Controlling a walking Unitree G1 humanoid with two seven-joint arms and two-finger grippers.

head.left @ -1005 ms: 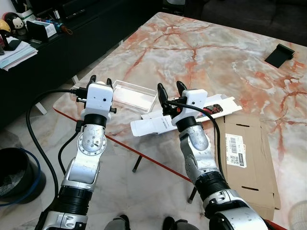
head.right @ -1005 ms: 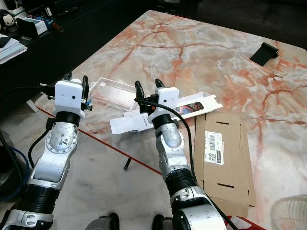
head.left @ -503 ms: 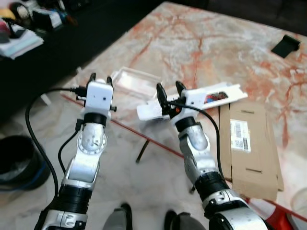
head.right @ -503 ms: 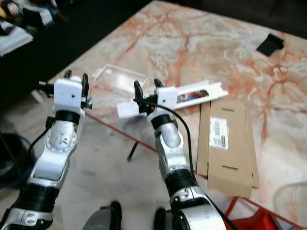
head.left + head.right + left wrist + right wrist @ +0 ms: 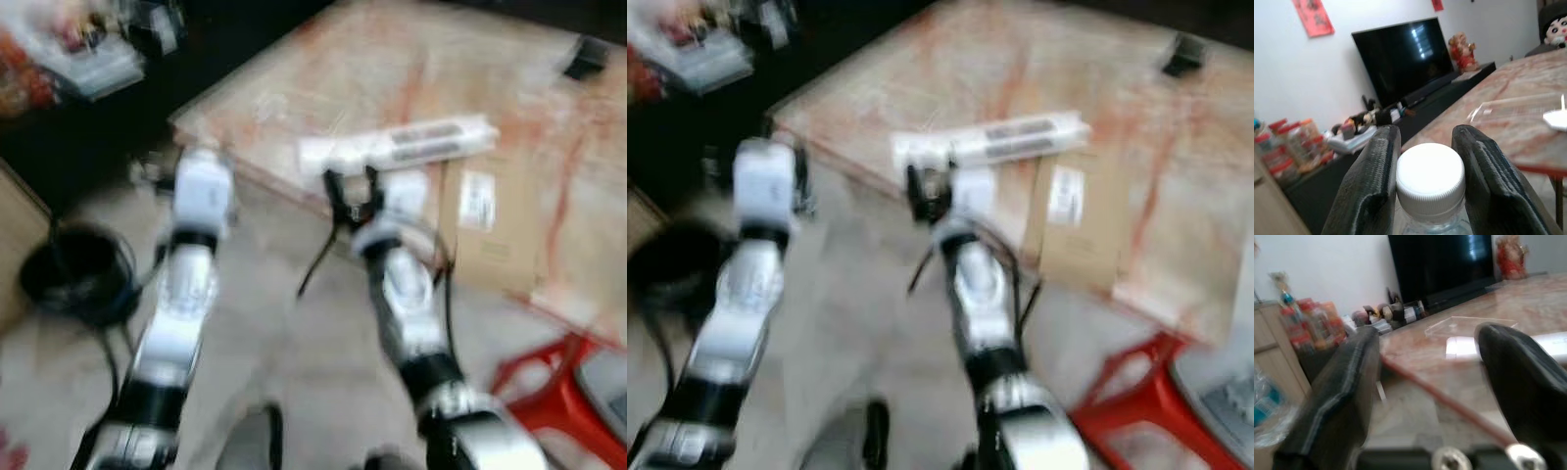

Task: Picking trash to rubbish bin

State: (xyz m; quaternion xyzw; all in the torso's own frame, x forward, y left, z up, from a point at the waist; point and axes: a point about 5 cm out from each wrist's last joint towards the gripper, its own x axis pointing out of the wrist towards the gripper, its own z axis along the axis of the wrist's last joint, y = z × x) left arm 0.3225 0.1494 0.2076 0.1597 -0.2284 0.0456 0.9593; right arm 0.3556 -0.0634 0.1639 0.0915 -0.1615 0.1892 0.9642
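The left claw (image 5: 1422, 196) is clamped on the neck of a plastic bottle (image 5: 1430, 182), its two fingers (image 5: 1369, 191) pressed either side of the white cap, bottle upright along the claw. The right claw (image 5: 1425, 396) stands wide with nothing between its fingers, just off the near edge of the bench (image 5: 509, 108). The black bin (image 5: 73, 279) sits on the floor on the near side of the bench's left corner, on the left arm's side, so the carrying arm is the nearer one and the bottle must travel left and down to it. A long white box (image 5: 397, 147) and flat cardboard (image 5: 480, 220) lie along the near edge. Compared with a second ago the camera has swung and blurred: the bench sits higher in view, the bin closer in, and a red stool (image 5: 558, 392) has come further into view.
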